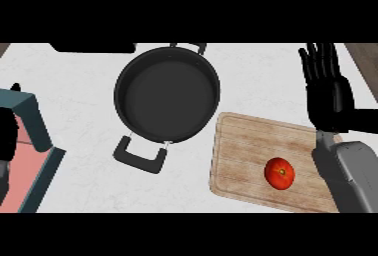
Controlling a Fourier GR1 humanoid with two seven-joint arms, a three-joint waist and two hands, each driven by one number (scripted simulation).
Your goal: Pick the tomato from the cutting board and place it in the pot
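Observation:
A red tomato lies on the wooden cutting board at the lower right of the head view. To the board's upper left stands a dark pot with two handles, nothing inside it. My right hand is above and to the right of the tomato, beyond the board's far right corner, fingers straight and open, holding nothing. Its grey forearm runs along the board's right side. At the left edge a black shape shows that may be my left hand; its fingers are not visible.
A teal-rimmed container with a pink inside sits at the left edge. A dark object lies at the top left, partly cut off. The white counter spreads between pot and container.

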